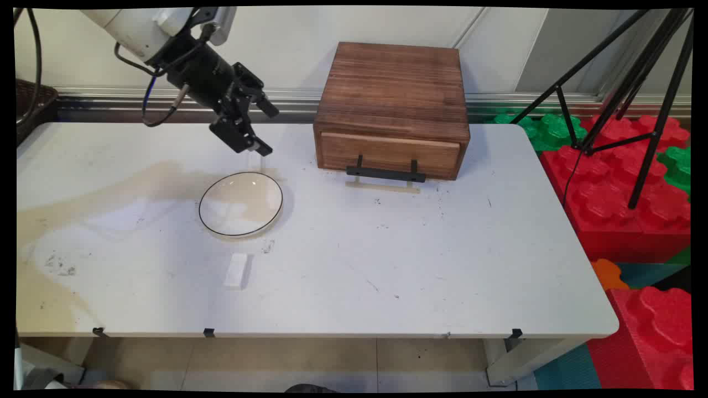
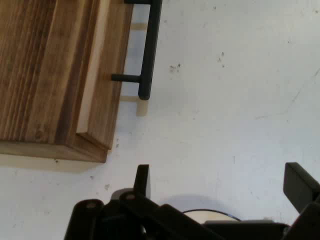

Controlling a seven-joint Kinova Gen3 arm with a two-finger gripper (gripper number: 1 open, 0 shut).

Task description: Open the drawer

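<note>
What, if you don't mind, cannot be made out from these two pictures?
- Wooden drawer box: its inside, in both views, hidden by the shut drawer front.
- Plate: in the hand view only a sliver shows behind the gripper linkage.
- Small white block: what it is, too small in the main view; outside the hand view.

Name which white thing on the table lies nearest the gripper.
The round plate with the thin dark rim, just below the gripper; the small white block lies farther toward the table's near edge.
</note>
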